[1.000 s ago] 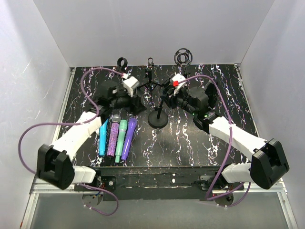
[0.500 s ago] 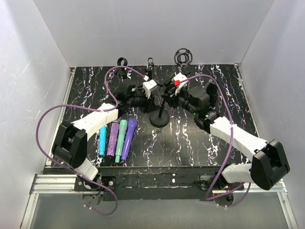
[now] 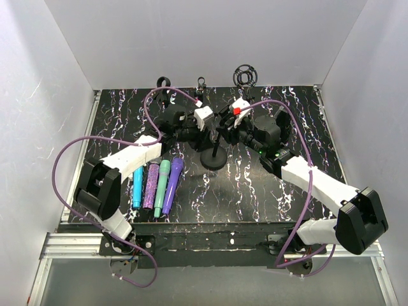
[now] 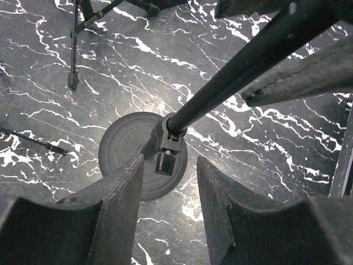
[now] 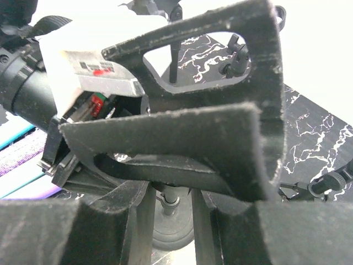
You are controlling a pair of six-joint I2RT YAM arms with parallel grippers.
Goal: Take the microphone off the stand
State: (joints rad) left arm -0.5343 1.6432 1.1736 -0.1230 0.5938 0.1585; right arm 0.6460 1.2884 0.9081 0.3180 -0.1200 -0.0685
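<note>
table: black mat with white marbling filling the middle of the top view, white walls around it
arms: left arm reaches in from the lower left and right arm from the lower right; they meet at frame centre
stand: round-base stand at centre, its dark pole running to the upper right of the left wrist view
other stands: ring clip, tripod stand and shock mount along the back edge
loose microphones: four lying side by side at lower left, apart from the stand
left gripper: partly open above the round base; only the pole joint shows through the gap and nothing is held
right gripper: about a quarter open, stopped on a part of the stand head between its fingers
microphone: not in the round-base stand; the clip at the top of it is empty
step in hand: right gripper steadying the stand head while the left closes on the pole joint, clip already empty
handling: likely rigid and fairly light, with a smooth barrel that could slide in a loose pinch; the mesh head is the delicate part
where to hold: across the barrel just beside the clip, drawing along the barrel's axis
risk: a small base under a tall pole tips easily, so one gripper should steady the pole while the other pulls
</note>
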